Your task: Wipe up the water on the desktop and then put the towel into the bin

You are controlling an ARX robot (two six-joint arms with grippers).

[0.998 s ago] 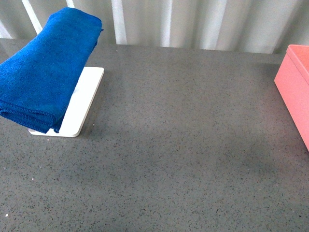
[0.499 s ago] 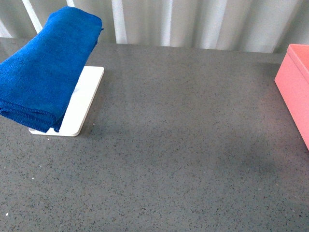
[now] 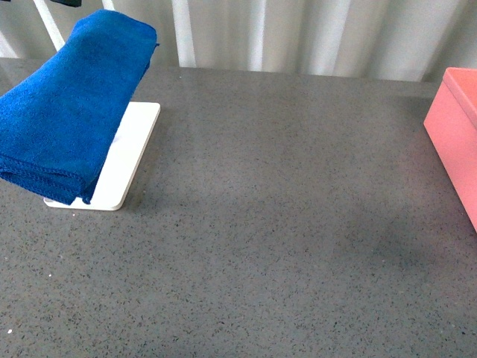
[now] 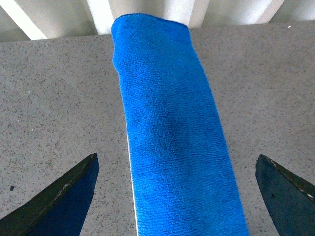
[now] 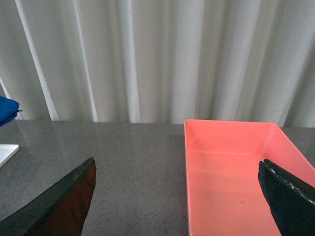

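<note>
The blue folded towel (image 3: 67, 104) lies raised over the white tray (image 3: 130, 156) at the far left of the grey speckled desktop (image 3: 283, 224). In the left wrist view the towel (image 4: 167, 128) runs lengthwise between the two dark fingers of my left gripper (image 4: 176, 167), which is open and hangs above it without touching. The salmon-pink bin (image 3: 455, 127) stands at the right edge. My right gripper (image 5: 176, 162) is open and empty, hovering by the near left wall of the bin (image 5: 231, 167). I cannot make out any water.
A white pleated curtain (image 3: 298, 33) closes off the far edge of the desktop. A corner of the white tray (image 5: 7, 152) shows in the right wrist view. The bin's inside looks bare.
A small dark part has come into the front view's top left edge, above the towel. Towel, tray and bin have not moved.
</note>
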